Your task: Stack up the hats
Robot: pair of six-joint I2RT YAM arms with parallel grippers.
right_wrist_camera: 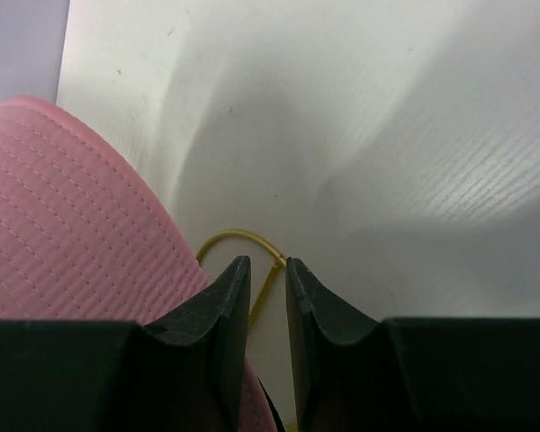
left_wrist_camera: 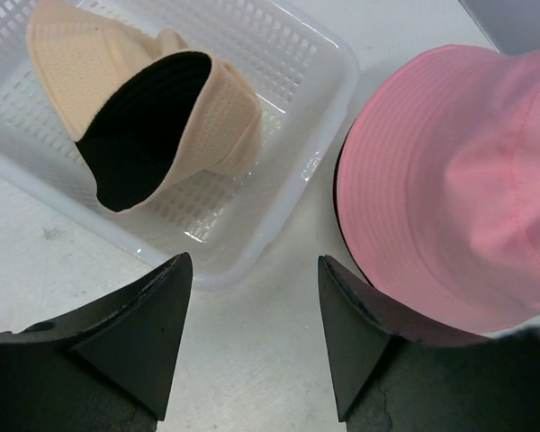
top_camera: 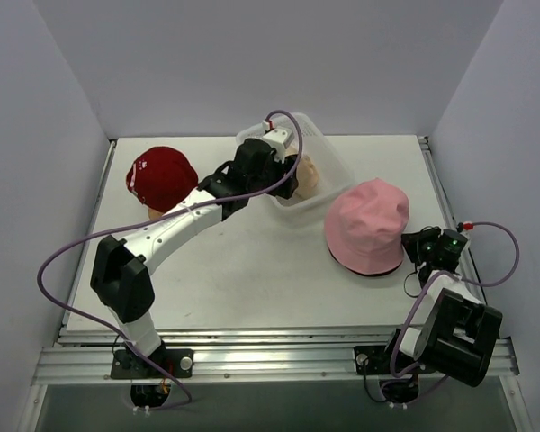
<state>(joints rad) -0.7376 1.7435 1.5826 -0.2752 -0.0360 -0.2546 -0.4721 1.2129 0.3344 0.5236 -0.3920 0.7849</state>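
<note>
A red cap with white marks [top_camera: 161, 176] lies at the back left. A tan bucket hat [left_wrist_camera: 153, 108] with a black lining lies on its side in the white mesh basket [left_wrist_camera: 279, 207]; it also shows in the top view [top_camera: 308, 171]. A pink bucket hat [top_camera: 369, 225] sits at the right on a black brim [left_wrist_camera: 344, 236], and shows in the left wrist view [left_wrist_camera: 459, 171] and the right wrist view [right_wrist_camera: 63, 225]. My left gripper [left_wrist_camera: 256, 270] is open and empty above the table by the basket's near corner [top_camera: 286, 186]. My right gripper [right_wrist_camera: 267, 270] is slightly open and empty just right of the pink hat [top_camera: 421, 247]. The pink hat is in view.
A tan object [top_camera: 157, 213] peeks out under the red cap's near edge. A thin yellow loop [right_wrist_camera: 243, 238] lies on the table beyond the right fingertips. White walls close in the table [top_camera: 252, 270] at the back and on both sides.
</note>
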